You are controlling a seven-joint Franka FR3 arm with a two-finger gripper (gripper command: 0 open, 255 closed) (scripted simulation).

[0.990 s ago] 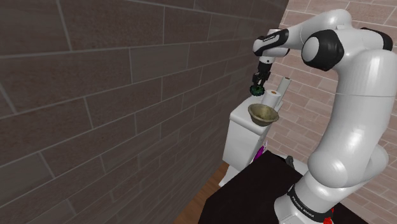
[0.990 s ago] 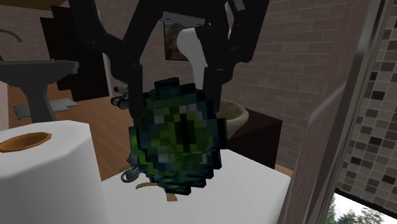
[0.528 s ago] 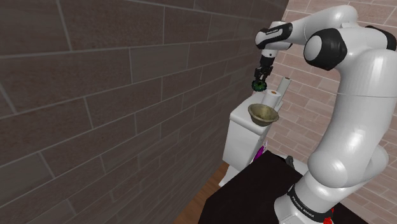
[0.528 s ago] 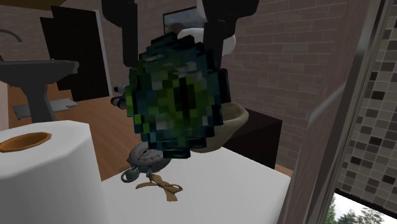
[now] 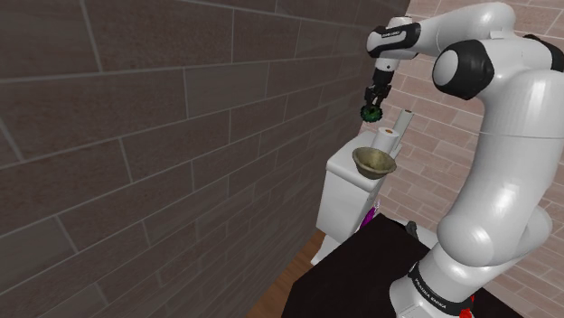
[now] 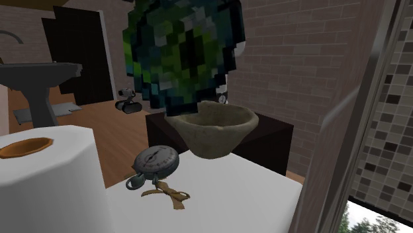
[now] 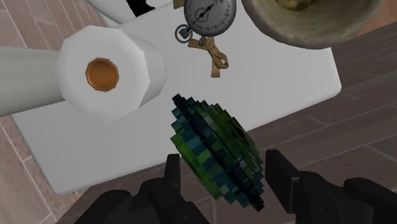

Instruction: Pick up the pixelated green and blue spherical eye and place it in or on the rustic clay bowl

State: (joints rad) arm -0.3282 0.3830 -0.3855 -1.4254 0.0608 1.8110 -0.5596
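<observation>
The pixelated green and blue eye (image 5: 369,114) hangs in the air with my black gripper (image 5: 369,106) shut on it. It is up above the white tank top (image 5: 343,161), beyond the bowl and near the paper roll. In the wrist view the eye (image 7: 216,153) sits edge-on between the two fingers (image 7: 173,173) of the gripper (image 7: 226,168). The brownish clay bowl (image 5: 373,163) stands upright on the white top. From the second exterior view the eye (image 6: 182,53) is high above the bowl (image 6: 213,130).
A white paper roll (image 7: 108,73) and a small round pocket watch (image 7: 210,14) with a tan ribbon stand on the same white top (image 6: 251,198). A dark brick wall (image 5: 136,135) runs close along the shoulder view's left. Wooden floor lies below.
The gripper has risen with the eye held in it, lifting it well above the white top. The bowl, watch and paper roll have not moved.
</observation>
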